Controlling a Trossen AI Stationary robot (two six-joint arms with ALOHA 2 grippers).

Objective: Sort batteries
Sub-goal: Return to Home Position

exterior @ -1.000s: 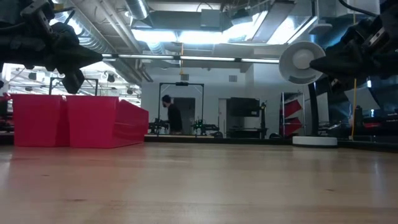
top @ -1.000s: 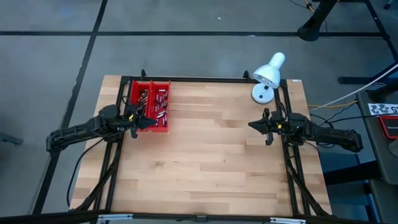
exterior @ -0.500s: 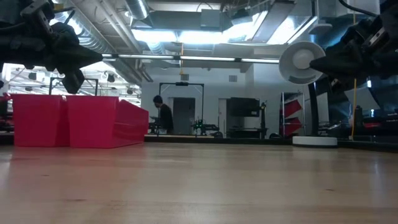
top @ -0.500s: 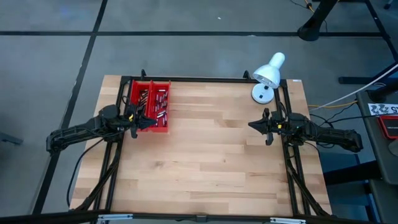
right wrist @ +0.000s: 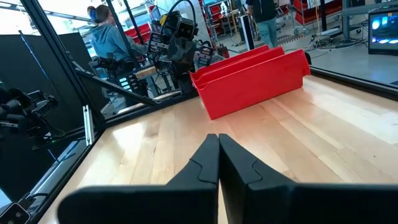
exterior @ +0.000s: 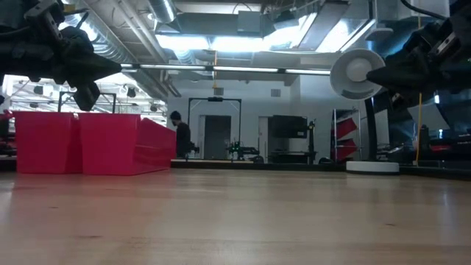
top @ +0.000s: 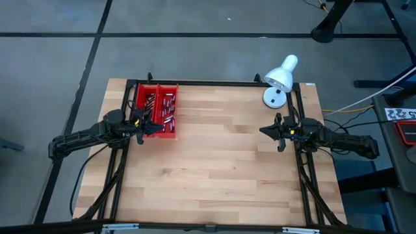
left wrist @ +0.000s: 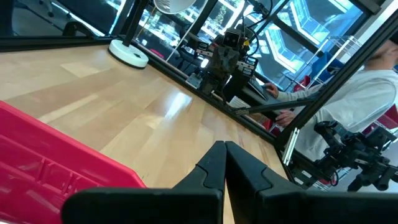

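Two red trays [top: 158, 110] stand side by side at the table's far left, with several small silvery batteries [top: 169, 112] lying inside them. My left gripper [top: 160, 128] hovers shut above the trays' near end, holding nothing. My right gripper [top: 262, 130] hovers shut near the table's right edge, with nothing between its fingers. The right wrist view shows the red trays [right wrist: 255, 78] across the table; the left wrist view shows one tray's red wall [left wrist: 56, 162] to the left of my shut fingers.
A white desk lamp [top: 281, 79] stands at the table's far right corner. A black frame [top: 214, 82] runs along the table's edges. A person [exterior: 179, 135] walks in the room behind; others sit beyond the table's sides.
Neither arm has moved. Only the person in the room behind has walked toward the left of the low view.
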